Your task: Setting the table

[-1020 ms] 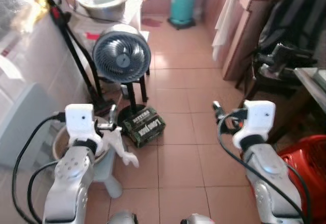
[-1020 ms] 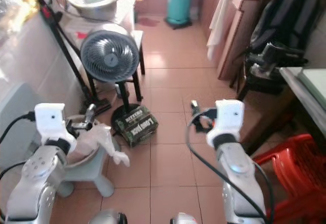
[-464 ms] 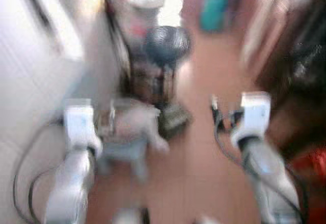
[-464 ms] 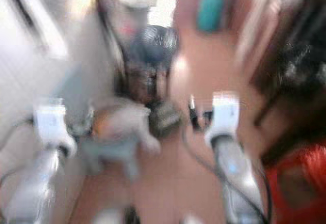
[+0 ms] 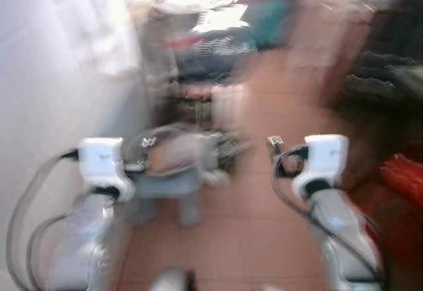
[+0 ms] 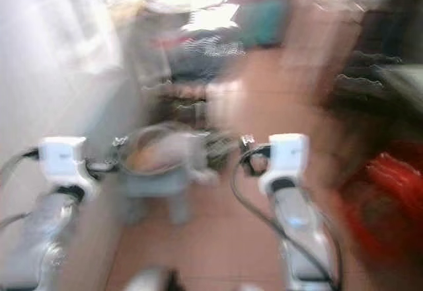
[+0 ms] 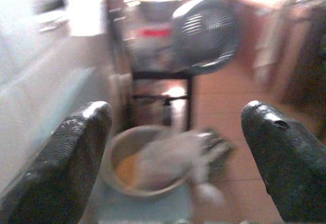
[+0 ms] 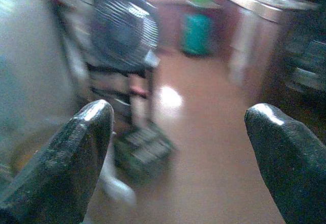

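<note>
Holding both the left gripper [image 7: 173,132] and right gripper [image 8: 178,132] wide and empty, I judge I'm walking in search of tableware, the blurred bowl [image 7: 145,163] on its stool [image 5: 168,186] nearest, needing a steady stop first.

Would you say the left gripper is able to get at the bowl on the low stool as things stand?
Probably yes: the left gripper is open and faces the bowl, with nothing between them, though a plastic bag drapes over the bowl's rim.
</note>
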### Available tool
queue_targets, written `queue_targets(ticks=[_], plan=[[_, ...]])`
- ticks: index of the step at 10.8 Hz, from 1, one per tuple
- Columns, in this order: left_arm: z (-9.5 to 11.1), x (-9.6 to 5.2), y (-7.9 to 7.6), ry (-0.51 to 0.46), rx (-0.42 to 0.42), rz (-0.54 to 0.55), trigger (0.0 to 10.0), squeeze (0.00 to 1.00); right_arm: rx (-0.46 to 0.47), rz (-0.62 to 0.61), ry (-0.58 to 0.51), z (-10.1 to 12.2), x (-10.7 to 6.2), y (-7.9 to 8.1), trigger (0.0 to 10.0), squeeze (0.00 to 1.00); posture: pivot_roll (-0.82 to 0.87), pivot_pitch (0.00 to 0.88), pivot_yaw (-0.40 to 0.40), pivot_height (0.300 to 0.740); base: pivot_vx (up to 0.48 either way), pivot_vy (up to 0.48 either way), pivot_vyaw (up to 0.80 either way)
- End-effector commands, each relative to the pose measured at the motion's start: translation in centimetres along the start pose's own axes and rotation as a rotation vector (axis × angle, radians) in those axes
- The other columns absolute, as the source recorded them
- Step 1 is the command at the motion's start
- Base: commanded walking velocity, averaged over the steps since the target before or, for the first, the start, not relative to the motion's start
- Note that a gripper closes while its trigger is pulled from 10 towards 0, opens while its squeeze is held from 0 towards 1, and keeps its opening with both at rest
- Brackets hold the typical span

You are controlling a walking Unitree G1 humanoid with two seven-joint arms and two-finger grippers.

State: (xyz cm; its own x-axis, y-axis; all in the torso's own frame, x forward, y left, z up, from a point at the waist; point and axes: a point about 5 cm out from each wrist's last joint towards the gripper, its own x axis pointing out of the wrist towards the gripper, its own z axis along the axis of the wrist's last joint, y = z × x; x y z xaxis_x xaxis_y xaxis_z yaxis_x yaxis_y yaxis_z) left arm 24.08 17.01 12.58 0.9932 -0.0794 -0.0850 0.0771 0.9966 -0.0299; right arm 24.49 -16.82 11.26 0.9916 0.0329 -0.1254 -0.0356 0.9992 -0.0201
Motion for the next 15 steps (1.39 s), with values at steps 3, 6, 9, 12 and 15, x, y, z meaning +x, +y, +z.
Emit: queue_targets(ticks=[3,6,9,12,15], plan=[[0.54,0.14,-1.00,-0.032,-0.002,-0.065,10.0,0.00,-0.004,-0.023,-0.027,0.68,0.37,-0.35,10.0,0.00,0.02,0.000,0.022,0.740,0.000,0.000,-0.80],[0.72,0.36,-1.13,-0.043,0.006,-0.081,10.0,0.00,-0.003,-0.027,-0.038,0.93,0.57,-0.42,10.0,0.00,0.02,0.000,0.022,0.740,0.000,0.000,-0.80],[0.80,0.50,-1.28,-0.054,0.009,-0.086,10.0,0.00,0.001,-0.028,-0.044,1.04,0.77,-0.36,10.0,0.00,0.02,0.000,0.023,0.740,0.184,0.000,-0.80],[0.58,0.62,-1.40,-0.042,0.006,-0.083,10.0,0.00,-0.009,-0.026,-0.046,0.94,0.54,-0.32,10.0,0.00,0.02,0.000,0.024,0.740,0.092,0.000,-0.71],[0.43,0.52,-1.32,-0.045,-0.008,-0.065,10.0,0.00,-0.035,-0.008,-0.055,1.05,0.36,-0.21,10.0,0.00,0.02,0.000,0.015,0.740,0.000,0.000,0.00]])
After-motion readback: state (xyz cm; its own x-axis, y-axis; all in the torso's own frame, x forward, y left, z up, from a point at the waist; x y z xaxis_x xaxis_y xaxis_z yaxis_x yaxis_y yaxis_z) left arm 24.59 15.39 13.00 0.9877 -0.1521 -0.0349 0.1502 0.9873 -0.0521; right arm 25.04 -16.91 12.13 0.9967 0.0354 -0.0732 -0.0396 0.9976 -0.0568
